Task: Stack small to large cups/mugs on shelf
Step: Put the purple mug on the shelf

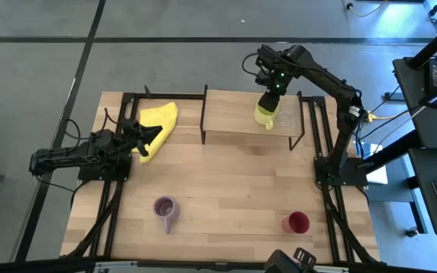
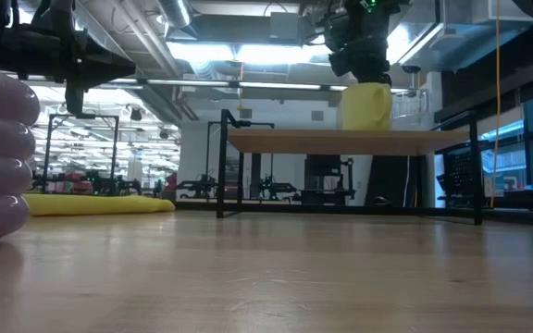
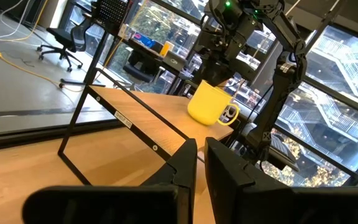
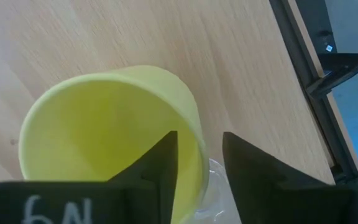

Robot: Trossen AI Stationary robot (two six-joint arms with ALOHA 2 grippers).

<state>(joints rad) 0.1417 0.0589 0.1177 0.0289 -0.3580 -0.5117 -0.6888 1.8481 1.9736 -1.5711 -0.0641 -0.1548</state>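
The yellow-green mug [image 1: 264, 116] is on the light-wood shelf [image 1: 234, 114], toward its right end, beside the tiny clear glass [image 1: 284, 118]. My right gripper [image 1: 270, 97] is above the mug and part open around its rim; it also shows in the low view [image 2: 359, 65]. The lilac mug [image 1: 165, 211] stands on the table at the near left. The dark red cup [image 1: 296, 222] stands at the near right. My left gripper [image 1: 141, 138] is shut and empty, high over the table's left part, beside the yellow cloth [image 1: 160, 125]. My right gripper is part open around the yellow-green mug's wall at the rim [image 4: 194, 134], one finger inside the mug and one outside it. The fingers come from above, pointing down. The mug stays upright, a little tilted, with its base at the shelf's top [image 2: 366, 128]; whether it rests there I cannot tell.
The shelf stands on thin black legs [image 1: 203, 121] at the table's far middle. The clear glass [image 4: 219, 186] is right next to the mug on the outer finger's side. Black frame rails [image 1: 317, 136] run along the table's left and right sides. Bare wood lies between the two near cups.
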